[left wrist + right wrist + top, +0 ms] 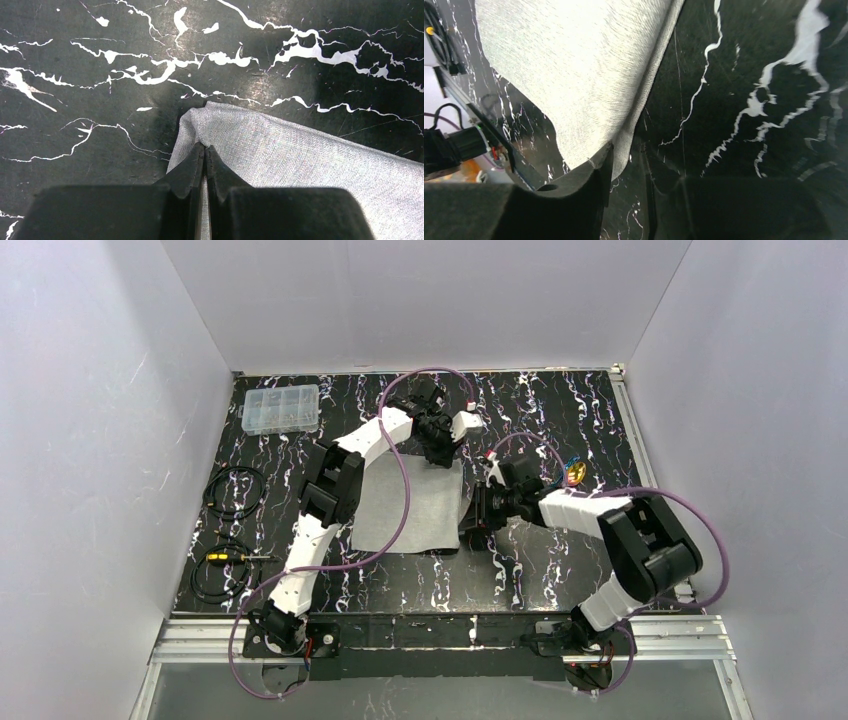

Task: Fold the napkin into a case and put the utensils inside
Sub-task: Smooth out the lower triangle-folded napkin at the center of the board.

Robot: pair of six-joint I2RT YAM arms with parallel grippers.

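Note:
The light-grey napkin (408, 508) lies spread on the black marbled table (560, 560). My left gripper (438, 450) is at the cloth's far edge. In the left wrist view the left gripper (205, 148) is shut on the napkin (300, 155) just behind a corner, which is slightly lifted. My right gripper (478, 524) is at the napkin's near right corner. In the right wrist view the right gripper (626, 162) has its jaws a little apart, and the napkin (574, 75) corner hangs against the left finger (591, 187). The utensils (575, 473), gold and blue, lie to the right behind the right arm.
A clear plastic compartment box (281, 408) stands at the far left. Black cable coils (234, 490) lie along the left edge, one with a yellow-handled screwdriver on it. Purple cables (400, 510) loop over the arms and across the napkin. White walls enclose the table.

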